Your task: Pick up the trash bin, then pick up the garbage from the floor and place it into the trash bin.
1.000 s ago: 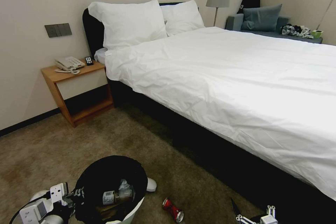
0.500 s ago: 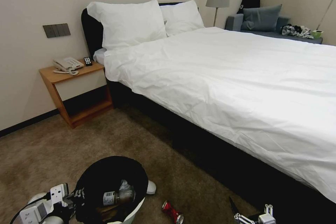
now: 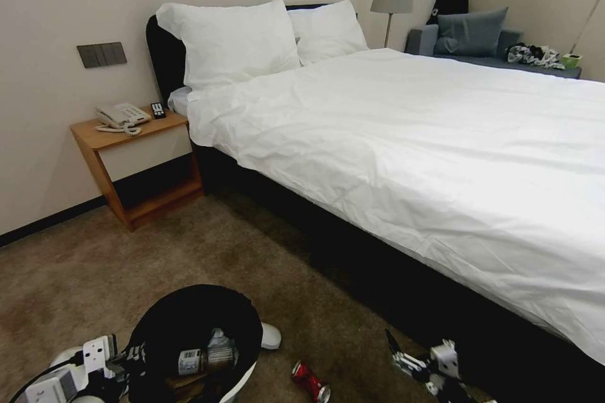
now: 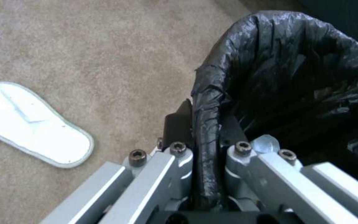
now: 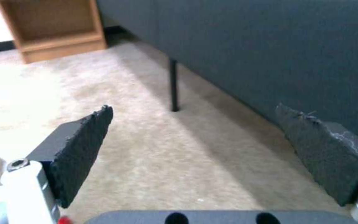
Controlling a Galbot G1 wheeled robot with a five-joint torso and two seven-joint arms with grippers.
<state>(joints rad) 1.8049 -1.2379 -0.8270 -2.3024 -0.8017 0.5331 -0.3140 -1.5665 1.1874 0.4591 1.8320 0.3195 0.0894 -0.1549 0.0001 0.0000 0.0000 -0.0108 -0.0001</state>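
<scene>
Black bag plastic pinched tight in the left gripper [image 4: 206,146], holding the round white bag-lined trash bin [image 3: 242,384] by its rim.

Its two fingers clamp the folded rim from inside and outside, bin low at the robot's left, with a clear bottle [image 3: 201,359] lying inside. A flat white slipper [image 4: 29,124] sits on the brown carpet [image 3: 94,264] beside it, and a crushed red can [image 3: 310,381] lies between the bin and the right gripper [image 5: 212,146]. That one hangs near the dark bed base [image 5: 270,46], foam pads [image 5: 84,149] spread wide, nothing between them.

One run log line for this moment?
left gripper: shut on trash bin rim | right gripper: open | red can: on carpet
</scene>
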